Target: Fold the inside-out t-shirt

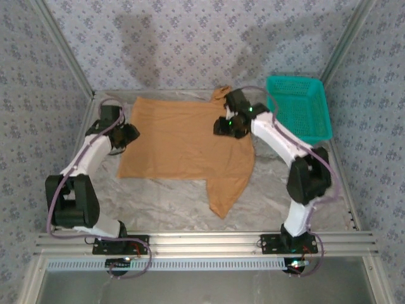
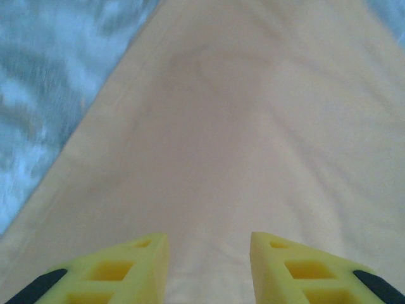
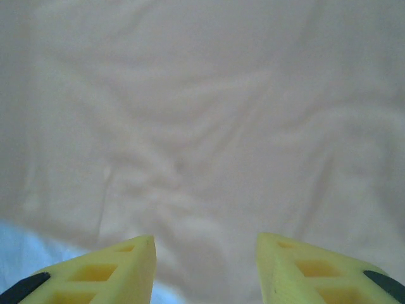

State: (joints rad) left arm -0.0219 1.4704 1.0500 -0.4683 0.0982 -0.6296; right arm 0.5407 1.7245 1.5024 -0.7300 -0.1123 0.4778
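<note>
Nearest the lens, an aluminium rail (image 1: 202,239) runs across the bottom of the top view and carries both arm bases. At left-centre the left gripper (image 1: 128,135) sits over the left edge of the inside-out t-shirt (image 1: 183,142). From the left wrist its yellow fingers (image 2: 142,266) stand apart and open, with flat orange-tan cloth showing in the gap. A strip of grey marbled table (image 1: 164,196) fills that view's upper left corner. The shirt lies spread flat across the middle of the table. One sleeve (image 1: 226,193) points down toward the lower centre, and the other sleeve (image 1: 220,95) is bunched at the upper centre. Right of centre, the right gripper (image 1: 229,125) hovers at the shirt's right side, near the bunched sleeve. In the right wrist view its fingers (image 3: 291,266) are likewise parted, holding nothing, above softly wrinkled cloth. At the upper right a teal mesh basket (image 1: 297,81) stands on the table, near the shirt.
</note>
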